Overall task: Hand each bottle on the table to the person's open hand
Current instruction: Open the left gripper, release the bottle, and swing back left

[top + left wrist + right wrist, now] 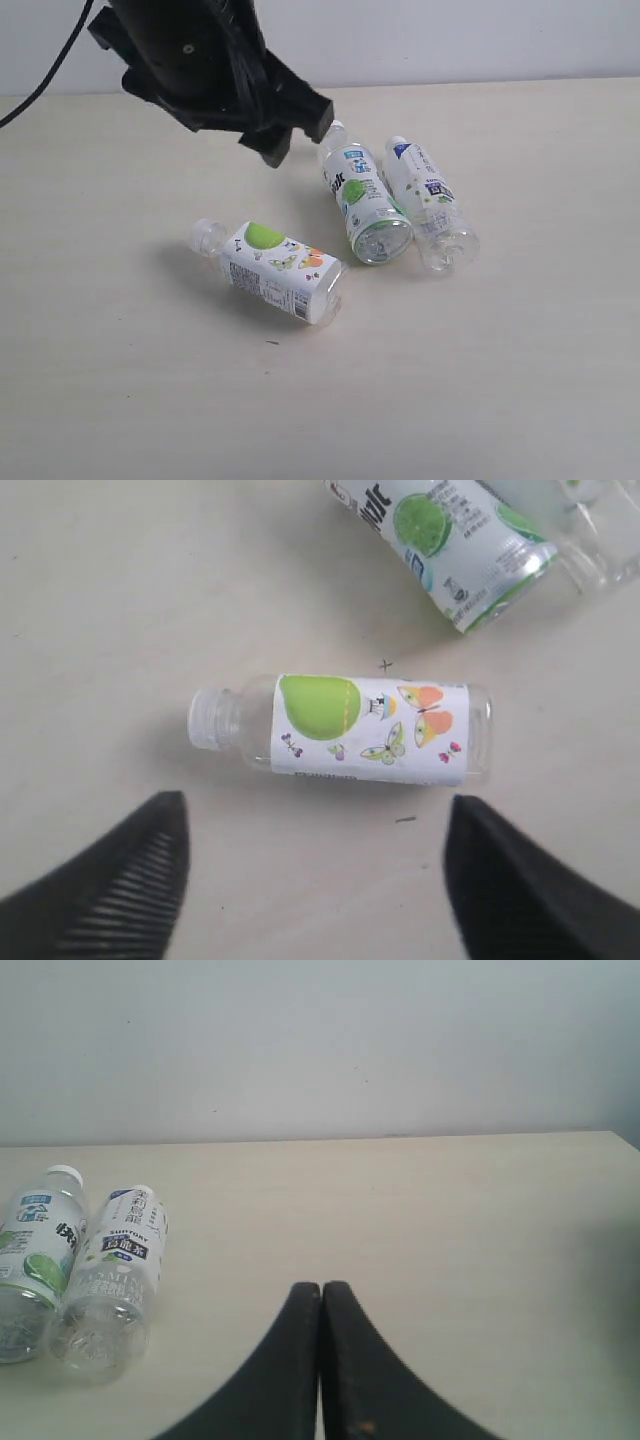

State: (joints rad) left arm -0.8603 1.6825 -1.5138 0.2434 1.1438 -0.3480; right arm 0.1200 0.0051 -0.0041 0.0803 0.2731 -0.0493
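On the table | apple-label bottle apart | lime-label bottle beside blue-label bottle

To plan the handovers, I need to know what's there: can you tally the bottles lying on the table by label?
Squarish bottle with green apple label: 1
Round bottle with lime label: 1
Round bottle with blue-and-white label: 1
Total: 3
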